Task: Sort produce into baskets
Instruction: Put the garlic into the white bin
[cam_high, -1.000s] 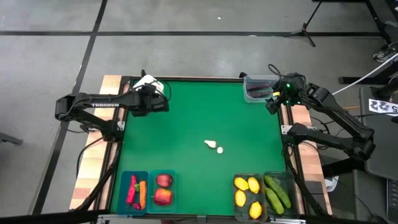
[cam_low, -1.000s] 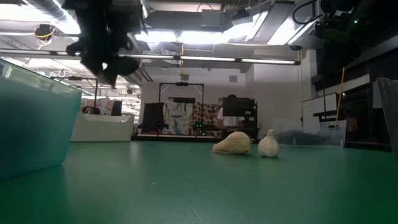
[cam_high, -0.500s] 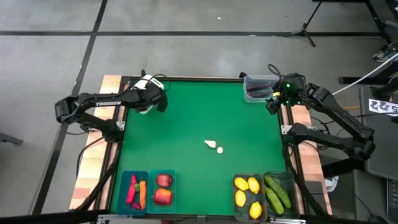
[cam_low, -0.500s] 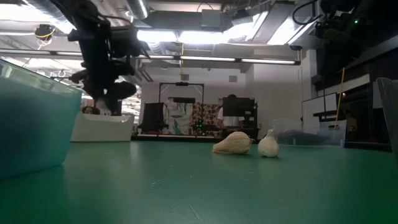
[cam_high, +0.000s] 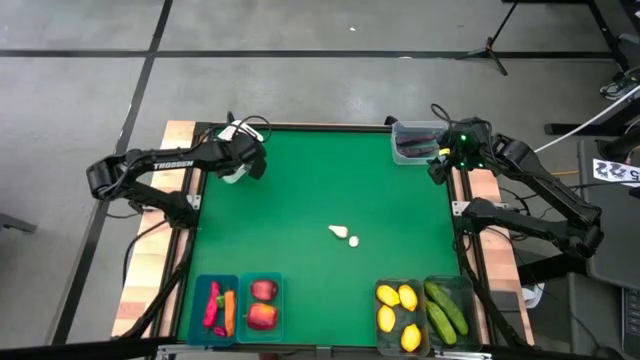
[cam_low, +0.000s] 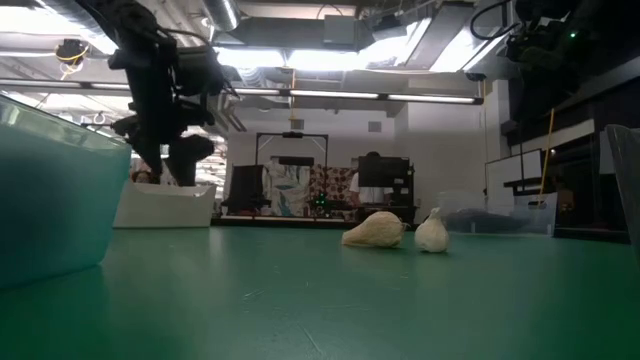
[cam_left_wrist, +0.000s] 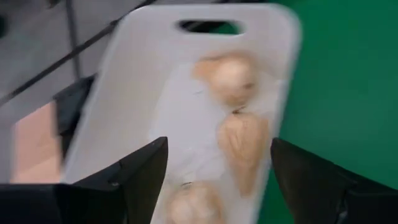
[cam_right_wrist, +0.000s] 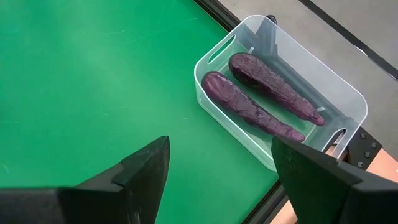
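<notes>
A white box (cam_left_wrist: 124, 81) at the table's far left corner holds three garlic bulbs (cam_left_wrist: 230, 78). My left gripper (cam_left_wrist: 219, 142) hangs open just above the box (cam_low: 165, 205), pointing down into it, its fingers on either side of the bulbs. Two more garlic bulbs (cam_high: 345, 236) lie on the green mat near the table's middle. My right gripper (cam_right_wrist: 221, 140) waits open above the far right edge, beside a clear tub (cam_right_wrist: 283, 93) with two purple eggplants (cam_right_wrist: 249, 106).
Along the near edge stand two teal baskets (cam_high: 238, 282) with red peppers, a carrot and apples. There too are two dark-tinted baskets (cam_high: 424, 285) with lemons and cucumbers. A teal wall (cam_low: 50, 200) fills the low view's left. Bare mat surrounds the two loose bulbs.
My left gripper has swung toward the table's far left corner and come down over the white box, turning as it went. In the last half second it has sunk lower and opened.
</notes>
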